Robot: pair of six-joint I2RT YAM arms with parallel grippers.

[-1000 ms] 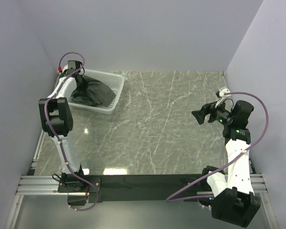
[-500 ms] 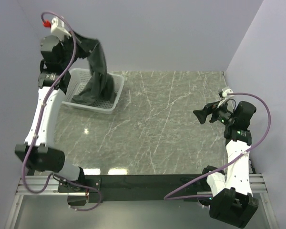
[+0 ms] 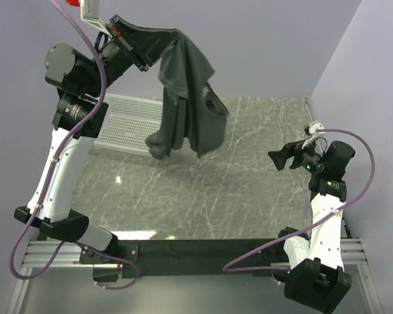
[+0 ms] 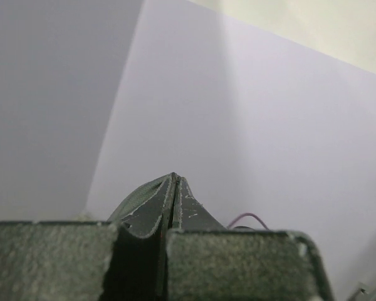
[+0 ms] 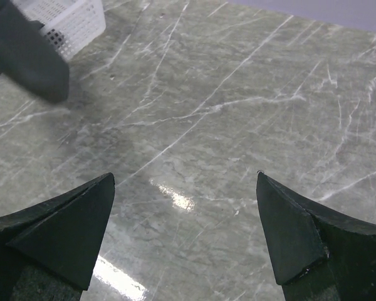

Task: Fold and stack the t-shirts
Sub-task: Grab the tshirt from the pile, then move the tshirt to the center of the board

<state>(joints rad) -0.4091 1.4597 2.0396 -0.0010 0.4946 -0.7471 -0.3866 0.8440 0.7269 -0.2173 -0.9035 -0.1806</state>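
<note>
Jaws of the left gripper (image 3: 136,47) press together on a bunched edge of the t-shirt (image 3: 187,91), high above the table's far-left part. The dark grey-green shirt hangs from there in loose folds, its lowest end dangling over the marble table (image 3: 249,176) just beside the white mesh basket (image 3: 118,124). The right gripper (image 3: 280,158) hovers with jaws wide apart, holding nothing, well apart from the shirt.
</note>
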